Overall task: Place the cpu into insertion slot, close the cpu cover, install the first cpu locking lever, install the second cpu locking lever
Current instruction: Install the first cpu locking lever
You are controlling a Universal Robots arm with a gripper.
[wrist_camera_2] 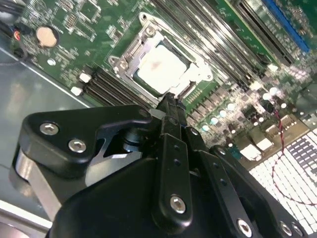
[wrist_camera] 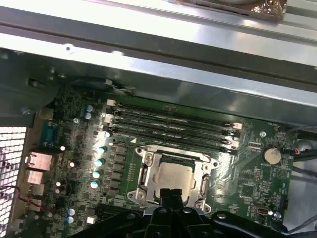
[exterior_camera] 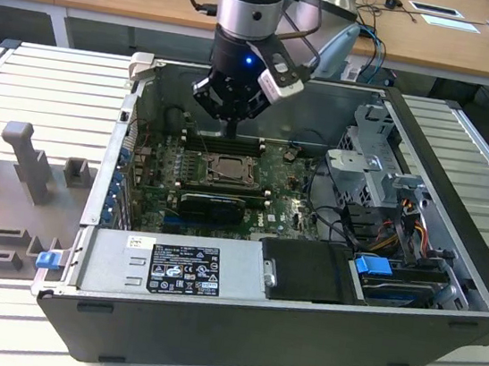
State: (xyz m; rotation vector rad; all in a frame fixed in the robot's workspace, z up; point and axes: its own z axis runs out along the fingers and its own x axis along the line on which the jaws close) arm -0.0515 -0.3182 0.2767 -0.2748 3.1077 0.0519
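The cpu (wrist_camera_2: 161, 67) (wrist_camera: 174, 178) lies flat in the insertion slot (exterior_camera: 225, 170) on the green motherboard, its pale metal top showing. The silver cpu cover (wrist_camera_2: 130, 52) (wrist_camera: 148, 171) lies down around it, framing the chip through its cut-out. A thin metal lever (wrist_camera_2: 173, 37) runs along one side of the socket. My gripper (exterior_camera: 231, 130) (wrist_camera_2: 170, 99) (wrist_camera: 171, 194) hangs just above the socket's edge at the back of the case. Its black fingers are pressed together with nothing between them.
Black memory slots (wrist_camera: 168, 124) flank the socket toward the case's back wall (wrist_camera: 163, 74). A coin cell (wrist_camera: 272, 155) sits nearby. The power supply (exterior_camera: 171, 264) fills the case's near side. A drive cage (exterior_camera: 378, 164) and cables (exterior_camera: 383, 228) stand at the exterior view's right.
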